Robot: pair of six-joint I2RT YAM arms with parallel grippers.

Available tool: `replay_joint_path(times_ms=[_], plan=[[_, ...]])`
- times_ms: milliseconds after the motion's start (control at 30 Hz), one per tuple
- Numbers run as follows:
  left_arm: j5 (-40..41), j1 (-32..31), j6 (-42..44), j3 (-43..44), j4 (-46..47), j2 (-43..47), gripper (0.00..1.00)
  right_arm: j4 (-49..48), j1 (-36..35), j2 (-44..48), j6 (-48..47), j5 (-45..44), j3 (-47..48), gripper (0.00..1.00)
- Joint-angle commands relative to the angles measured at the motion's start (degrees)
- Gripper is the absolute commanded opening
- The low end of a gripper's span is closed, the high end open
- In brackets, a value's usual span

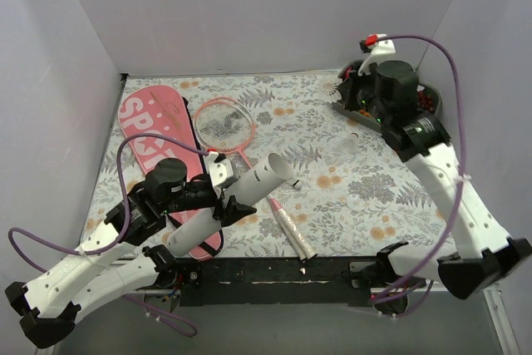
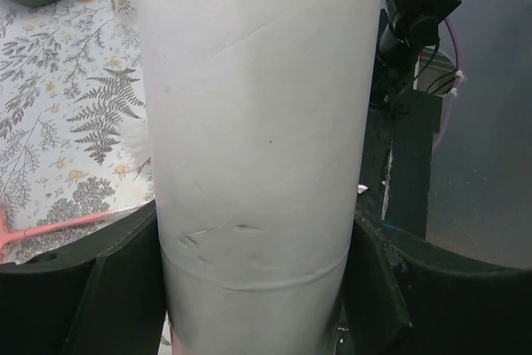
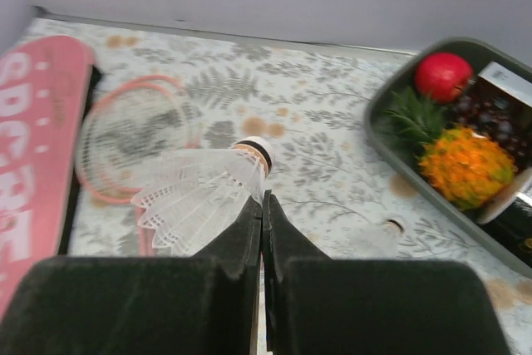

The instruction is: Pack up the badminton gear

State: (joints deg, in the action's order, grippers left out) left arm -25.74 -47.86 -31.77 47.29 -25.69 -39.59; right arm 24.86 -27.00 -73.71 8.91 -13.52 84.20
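My left gripper (image 1: 223,205) is shut on the long white tube (image 1: 241,193) and holds it tilted above the near left of the table. The tube fills the left wrist view (image 2: 258,122) between the black fingers (image 2: 66,297). My right gripper (image 1: 347,93) is raised at the back right, shut on the feather skirt of a white shuttlecock (image 3: 199,189). A second shuttlecock (image 1: 353,144) lies on the cloth below it (image 3: 378,237). The pink-framed racket (image 1: 224,122) lies mid-left, its white handle (image 1: 295,234) pointing to the near edge. The pink bag (image 1: 154,135) lies at the left.
A grey tray (image 1: 434,101) of colourful fruit stands at the back right, right beside my right gripper; its rim shows in the right wrist view (image 3: 391,155). Grey walls close in the back and both sides. A black bar (image 1: 274,270) runs along the near edge.
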Motion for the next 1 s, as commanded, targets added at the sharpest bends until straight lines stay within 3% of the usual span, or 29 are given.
replay_joint_path(times_ms=[0,333,567,967], plan=[[-0.8,-0.4,-0.05,-0.18,1.35,0.92,0.11,3.0,0.2,6.99,5.06,19.55,-2.2,0.01],[-0.72,-1.19,0.92,-0.44,1.52,2.32,0.11,4.49,0.2,15.35,11.04,49.96,-3.09,0.01],[-2.21,-1.19,1.18,-0.09,0.65,4.09,0.11,6.43,0.2,17.46,12.27,62.63,-1.06,0.01],[-3.62,-1.28,1.1,0.7,0.64,2.68,0.11,5.2,-0.5,18.08,14.47,67.57,-3.43,0.01]])
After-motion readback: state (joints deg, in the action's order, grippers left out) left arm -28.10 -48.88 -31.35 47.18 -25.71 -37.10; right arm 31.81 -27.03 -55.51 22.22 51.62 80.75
